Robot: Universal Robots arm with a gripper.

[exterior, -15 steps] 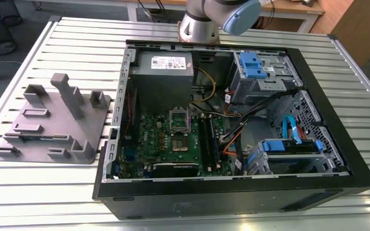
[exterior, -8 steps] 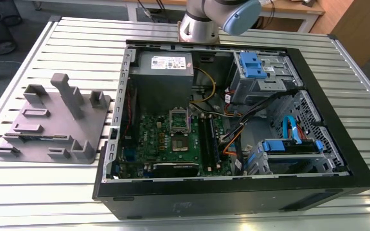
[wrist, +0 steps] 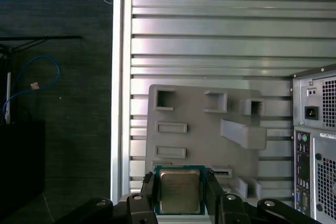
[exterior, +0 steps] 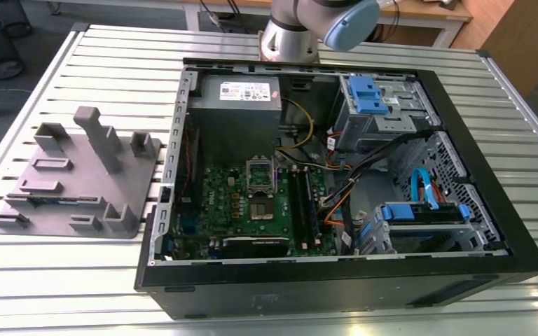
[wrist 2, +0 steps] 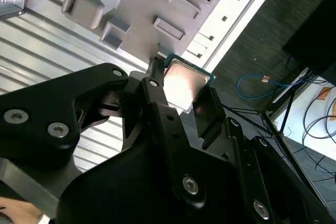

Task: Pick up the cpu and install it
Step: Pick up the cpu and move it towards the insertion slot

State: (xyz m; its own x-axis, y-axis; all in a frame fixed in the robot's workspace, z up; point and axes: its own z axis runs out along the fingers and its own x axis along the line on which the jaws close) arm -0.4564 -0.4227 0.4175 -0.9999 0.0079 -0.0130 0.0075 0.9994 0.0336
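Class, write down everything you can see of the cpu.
The cpu is a small flat square chip: shiny silver-grey metal top, thin green-edged board around it. It is clamped at two opposite edges between the black fingers of the gripper, held clear of the table, with the grey tray beyond it, not touching.

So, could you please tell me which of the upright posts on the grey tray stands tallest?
The narrow post near the middle of the grey tray; it rises clearly above the squat blocks around it.
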